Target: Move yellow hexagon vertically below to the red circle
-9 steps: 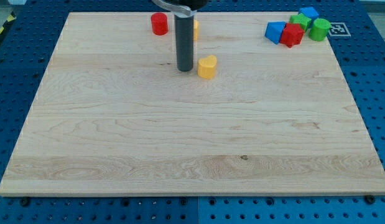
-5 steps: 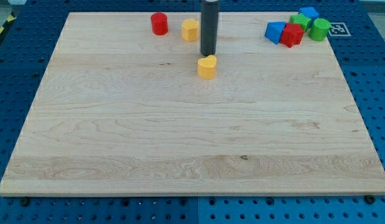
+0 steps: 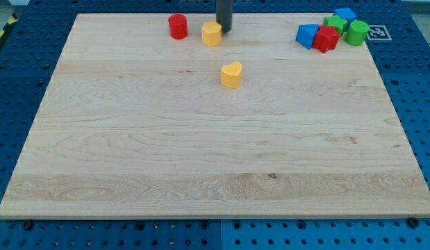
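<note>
The yellow hexagon point(image 3: 212, 32) sits near the view's top edge of the wooden board point(image 3: 131, 153), just right of the red circle point(image 3: 177, 26). My tip point(image 3: 224, 29) is right beside the hexagon's upper right side, touching or nearly touching it. A yellow heart-shaped block point(image 3: 230, 74) lies below them, toward the middle of the board.
A cluster at the view's top right holds a blue block point(image 3: 307, 35), a red block point(image 3: 326, 39), a green block point(image 3: 356, 32), another green block point(image 3: 333, 23) and another blue block point(image 3: 345, 14).
My tip has moved from left of the yellow heart, up and to the right, and now stands beside the yellow hexagon's right side. No block has visibly moved.
</note>
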Action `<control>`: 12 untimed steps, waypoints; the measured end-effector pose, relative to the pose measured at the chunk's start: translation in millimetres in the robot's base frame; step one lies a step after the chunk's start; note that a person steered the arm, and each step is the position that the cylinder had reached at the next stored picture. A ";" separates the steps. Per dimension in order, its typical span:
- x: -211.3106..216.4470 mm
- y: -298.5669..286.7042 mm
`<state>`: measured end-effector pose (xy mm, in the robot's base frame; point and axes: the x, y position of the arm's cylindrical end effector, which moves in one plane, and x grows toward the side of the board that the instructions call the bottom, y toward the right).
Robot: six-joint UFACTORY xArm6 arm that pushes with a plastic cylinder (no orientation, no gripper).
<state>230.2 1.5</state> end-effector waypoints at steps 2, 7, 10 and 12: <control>-2.1 -10.8; 81.7 -44.7; 130.0 -71.5; 140.2 -119.0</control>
